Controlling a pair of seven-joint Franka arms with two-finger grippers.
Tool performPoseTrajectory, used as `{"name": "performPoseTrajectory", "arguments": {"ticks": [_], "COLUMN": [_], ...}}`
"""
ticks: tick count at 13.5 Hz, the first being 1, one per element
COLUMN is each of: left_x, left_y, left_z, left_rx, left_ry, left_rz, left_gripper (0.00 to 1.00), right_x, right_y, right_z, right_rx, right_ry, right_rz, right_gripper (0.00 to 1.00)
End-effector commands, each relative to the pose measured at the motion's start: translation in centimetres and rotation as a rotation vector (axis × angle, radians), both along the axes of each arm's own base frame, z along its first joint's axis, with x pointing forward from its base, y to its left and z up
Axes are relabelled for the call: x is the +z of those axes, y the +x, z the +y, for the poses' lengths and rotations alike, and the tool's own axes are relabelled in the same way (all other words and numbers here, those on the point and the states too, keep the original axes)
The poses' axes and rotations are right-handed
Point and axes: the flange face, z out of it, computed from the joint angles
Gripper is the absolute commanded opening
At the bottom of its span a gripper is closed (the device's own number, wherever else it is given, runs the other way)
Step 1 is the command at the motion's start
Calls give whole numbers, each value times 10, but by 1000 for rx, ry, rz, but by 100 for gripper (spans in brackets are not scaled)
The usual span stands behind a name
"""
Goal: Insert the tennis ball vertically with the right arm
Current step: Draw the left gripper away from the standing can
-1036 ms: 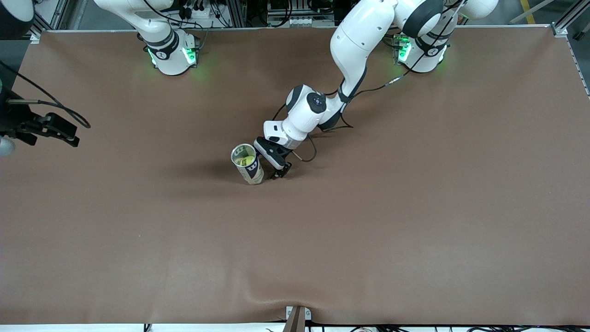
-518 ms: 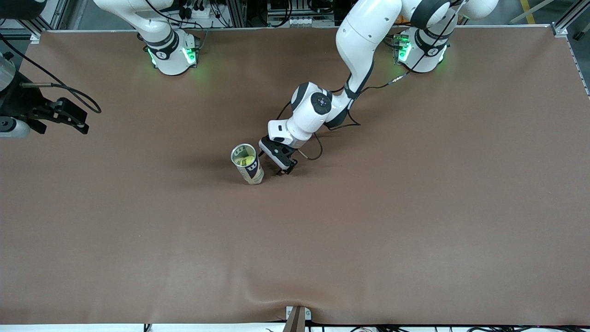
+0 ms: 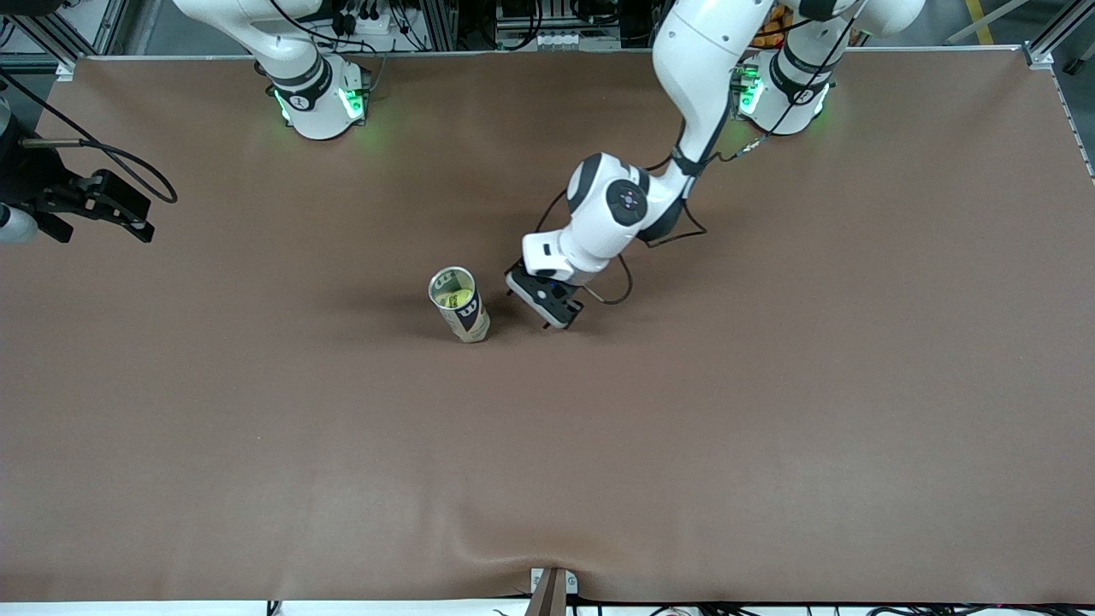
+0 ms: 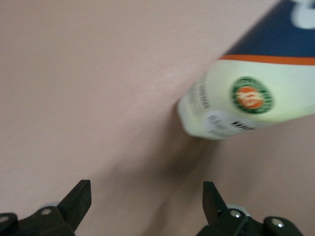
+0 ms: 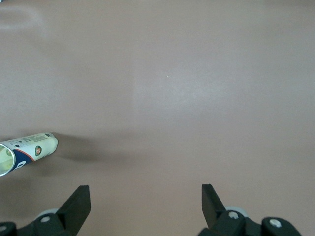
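Note:
A tennis ball can (image 3: 460,305) stands upright in the middle of the brown table, its mouth open at the top. A yellow tennis ball (image 3: 459,299) shows inside it. My left gripper (image 3: 558,322) hangs low beside the can toward the left arm's end, apart from it, open with nothing between its fingers. In the left wrist view the can (image 4: 246,98) shows at the upper right, with bare table ahead of the open left gripper (image 4: 146,184). My right gripper (image 3: 128,218) is up over the table's edge at the right arm's end. It is open and empty (image 5: 146,189), and the can (image 5: 27,147) appears small from there.
The brown table cover (image 3: 684,428) spreads wide around the can with nothing else on it. Both arm bases stand along the edge farthest from the front camera. A small bracket (image 3: 552,586) sits at the nearest edge.
My left gripper has drawn back from the can toward the left arm's base. The right gripper has shifted a little toward the robots' side at the table's edge. The can has not moved.

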Motion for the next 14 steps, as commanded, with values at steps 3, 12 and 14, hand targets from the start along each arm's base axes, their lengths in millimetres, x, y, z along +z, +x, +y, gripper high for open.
{"name": "performPoseTrajectory", "arguments": {"ticks": [3,12,14], "left_x": [44,123,140], "left_y": [52,132,142], "left_z": [84,246,287], "left_rx": [89,102,125], "left_ry": [57,268,296], "left_rz": [80,124,179], "left_gripper": [100,100,100], "right_x": [11,1,-3], "right_y": [3,8,2], "right_z": [1,-8,-16], "right_rx": [17,-4,-24], "right_ry": [1,8,63], "right_rz": [-9,15,69], "right_gripper": [100,100,100]}}
